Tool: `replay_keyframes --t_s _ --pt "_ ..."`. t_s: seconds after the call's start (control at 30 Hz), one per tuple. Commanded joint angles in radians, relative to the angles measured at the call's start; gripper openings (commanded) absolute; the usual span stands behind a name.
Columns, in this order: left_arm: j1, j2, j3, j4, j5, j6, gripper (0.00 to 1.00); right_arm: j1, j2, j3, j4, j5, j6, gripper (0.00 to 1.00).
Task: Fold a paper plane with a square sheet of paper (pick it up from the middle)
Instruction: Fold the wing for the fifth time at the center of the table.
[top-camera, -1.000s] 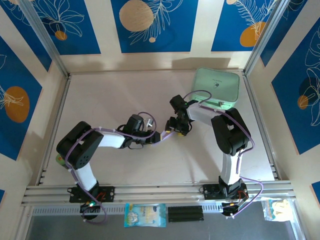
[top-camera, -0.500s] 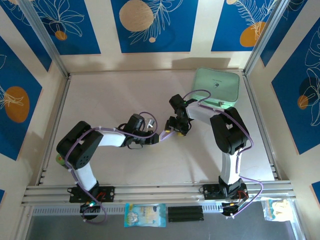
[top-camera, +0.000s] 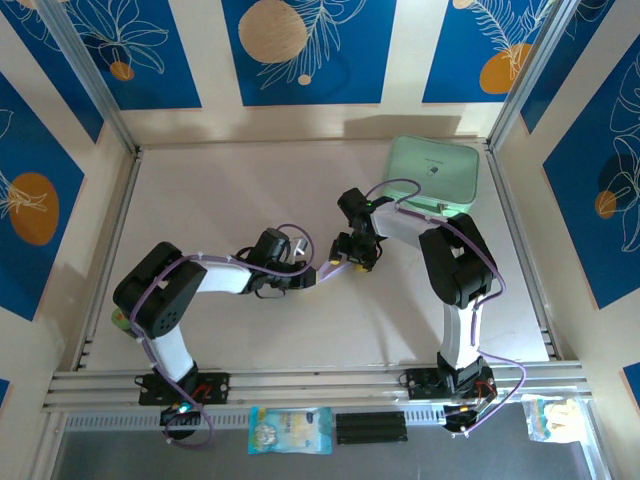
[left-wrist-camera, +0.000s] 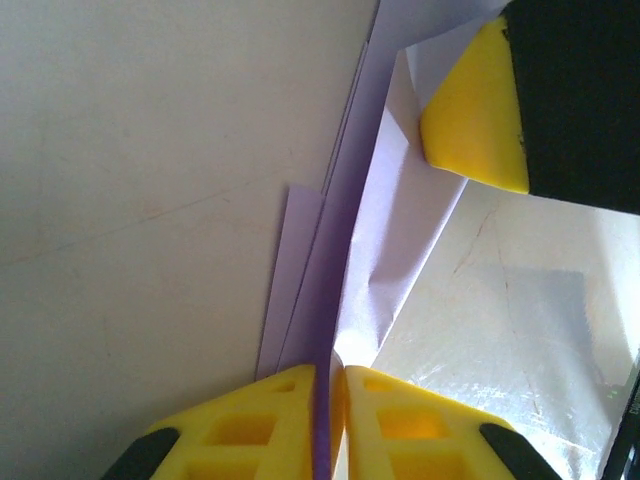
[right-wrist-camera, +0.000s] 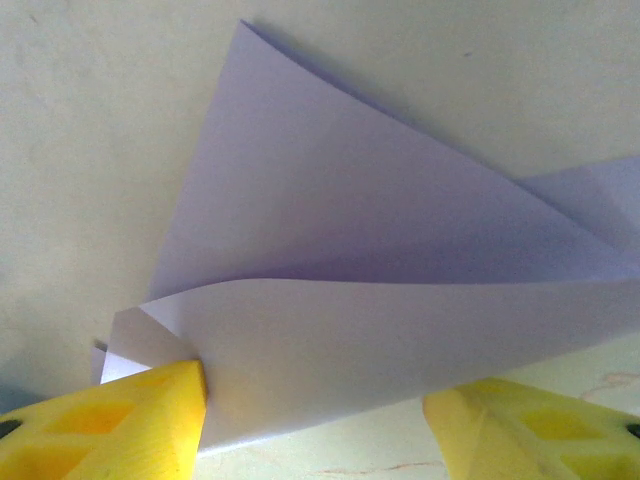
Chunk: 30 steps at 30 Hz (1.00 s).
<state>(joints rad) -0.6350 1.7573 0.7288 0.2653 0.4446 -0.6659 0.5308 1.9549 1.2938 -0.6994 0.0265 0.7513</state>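
Note:
The sheet of paper (right-wrist-camera: 350, 230) is a creased, pale lilac pointed shape lying on the table, with one flap curling up. In the top view it is a small sliver (top-camera: 331, 268) between the two grippers at the table's middle. My left gripper (left-wrist-camera: 330, 372) is shut on the paper's raised centre ridge (left-wrist-camera: 385, 230), which stands pinched between the yellow fingertips. My right gripper (right-wrist-camera: 315, 400) is open and straddles the paper's other end. Its left fingertip (right-wrist-camera: 160, 410) touches the curled flap and the other fingertip stands apart from it. One right fingertip (left-wrist-camera: 470, 110) shows in the left wrist view.
A mint-green rounded case (top-camera: 433, 177) sits at the back right, just beyond the right arm. A snack packet (top-camera: 290, 430) and a black block (top-camera: 370, 428) lie below the front rail. Metal rails edge the table at both sides.
The left gripper's jaws have closed onto the paper's ridge. Both arms have hardly moved, and the right gripper stays open.

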Motion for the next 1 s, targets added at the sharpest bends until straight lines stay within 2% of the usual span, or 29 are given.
replay_keyframes --t_s 0.0,0.33,0.5,0.7,0.97 --pt "0.005 0.030 -0.008 -0.115 -0.023 -0.032 0.16 0.028 0.119 -0.050 0.092 -0.038 -0.007 0.64" --pt "0.015 0.056 -0.024 -0.033 0.043 -0.180 0.16 0.005 -0.001 -0.154 0.276 -0.182 -0.134 0.65" --pt "0.019 0.067 -0.028 -0.018 0.054 -0.217 0.15 -0.002 -0.026 -0.191 0.311 -0.220 -0.177 0.67" --pt "0.023 0.068 -0.031 -0.012 0.062 -0.235 0.15 -0.002 -0.020 -0.204 0.318 -0.203 -0.168 0.65" --pt "0.025 0.076 -0.034 0.001 0.066 -0.244 0.15 0.024 0.084 -0.071 0.175 -0.088 -0.096 0.63"
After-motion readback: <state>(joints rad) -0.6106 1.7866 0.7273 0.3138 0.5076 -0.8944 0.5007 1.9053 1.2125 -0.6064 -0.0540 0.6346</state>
